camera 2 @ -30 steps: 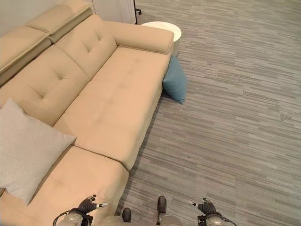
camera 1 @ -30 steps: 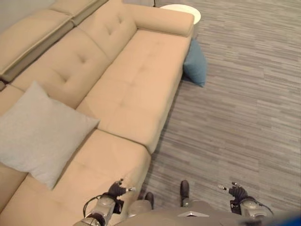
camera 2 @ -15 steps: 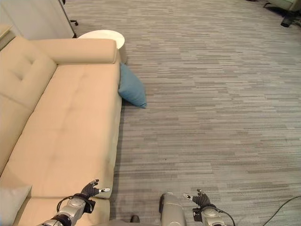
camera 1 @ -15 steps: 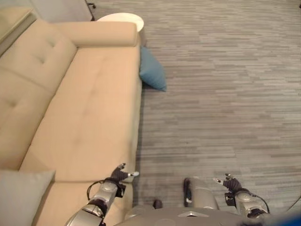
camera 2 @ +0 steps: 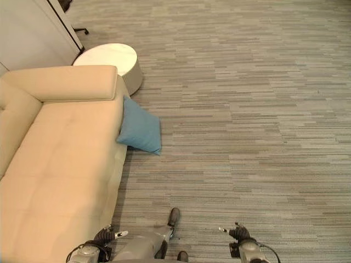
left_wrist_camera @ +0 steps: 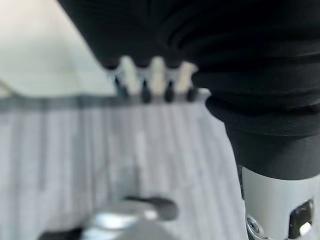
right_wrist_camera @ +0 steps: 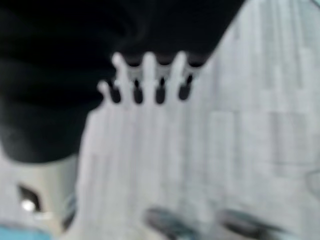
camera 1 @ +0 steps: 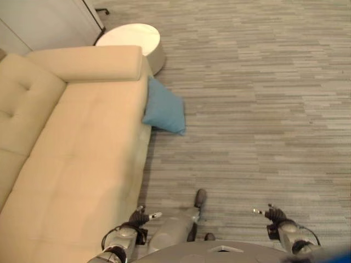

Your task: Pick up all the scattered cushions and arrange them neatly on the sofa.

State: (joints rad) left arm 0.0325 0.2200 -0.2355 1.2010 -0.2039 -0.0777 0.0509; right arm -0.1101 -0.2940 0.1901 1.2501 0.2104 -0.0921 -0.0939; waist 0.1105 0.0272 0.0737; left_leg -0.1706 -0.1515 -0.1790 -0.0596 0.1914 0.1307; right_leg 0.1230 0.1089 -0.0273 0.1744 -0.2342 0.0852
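Observation:
A blue cushion (camera 1: 164, 107) lies on the grey carpet, leaning against the front right corner of the beige sofa (camera 1: 77, 148), just below its armrest (camera 1: 88, 63). My left hand (camera 1: 137, 218) hangs low near the sofa's front edge, fingers relaxed and holding nothing. My right hand (camera 1: 273, 214) hangs over bare carpet at the lower right, also open and holding nothing. Both hands are far short of the blue cushion. The wrist views show each hand's fingers (left_wrist_camera: 150, 80) (right_wrist_camera: 147, 80) straight above the carpet.
A round white side table (camera 1: 131, 41) stands beyond the sofa's armrest, close to a light wall panel (camera 1: 44, 19). Striped grey carpet (camera 1: 263, 109) stretches wide to the right of the sofa.
The camera has swung right and forward: the grey cushion on the sofa has left the view, and the blue cushion and round table now sit nearer the middle. Both hands stay low and open.

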